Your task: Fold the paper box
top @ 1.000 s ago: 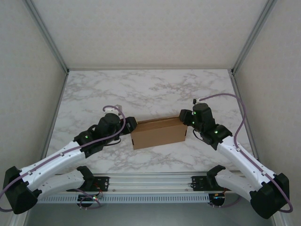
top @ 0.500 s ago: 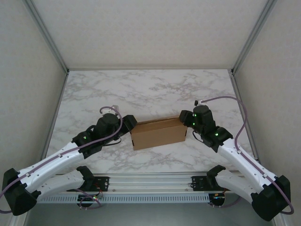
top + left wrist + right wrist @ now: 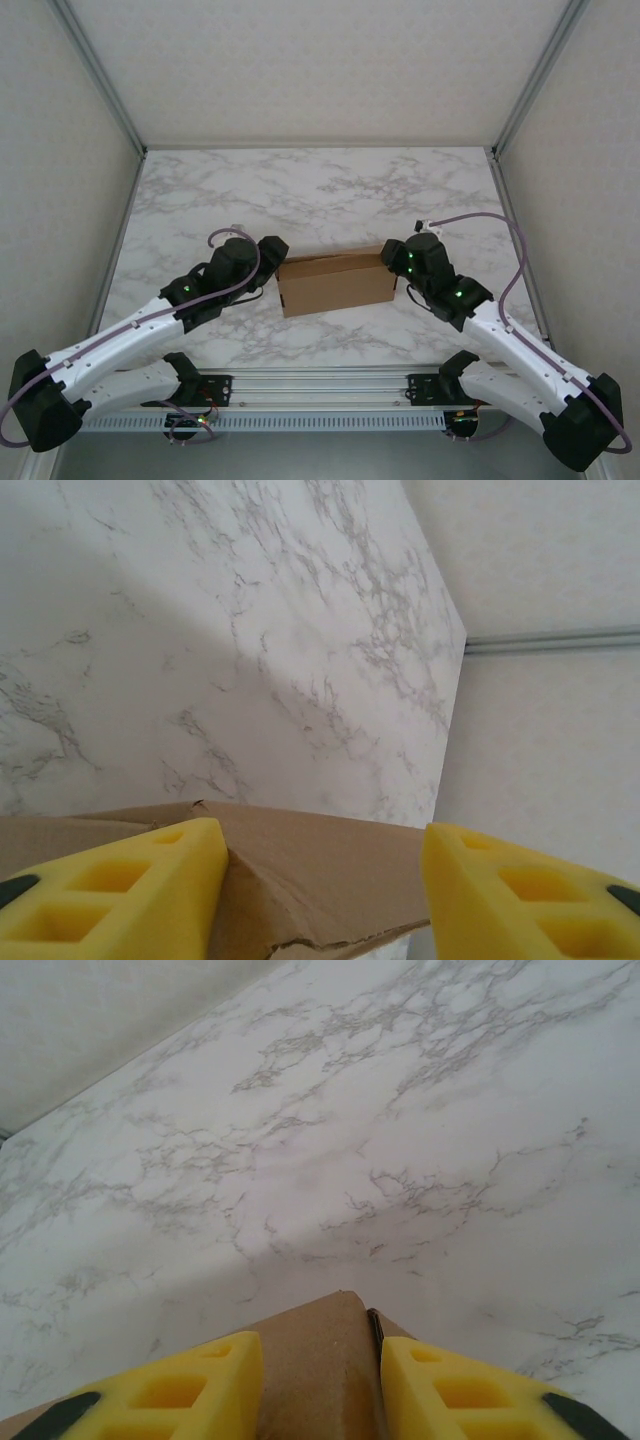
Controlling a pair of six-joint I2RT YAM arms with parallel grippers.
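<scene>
The plain brown cardboard paper box [image 3: 335, 283] sat mid-width on the white marble-patterned tabletop [image 3: 320, 190], closer to its near edge, with an arm at each end, apparently to steady it for folding. The left gripper [image 3: 274, 260] stood wide astride the left end, a ragged-edged panel between its yellow foam fingers [image 3: 150, 880] and a sliver of gap beside the far pad. The right gripper [image 3: 391, 262], set narrow, appeared to pinch the box's right corner. From above, the black wrists hid both contacts, and which flaps were unfolded could not be made out.
</scene>
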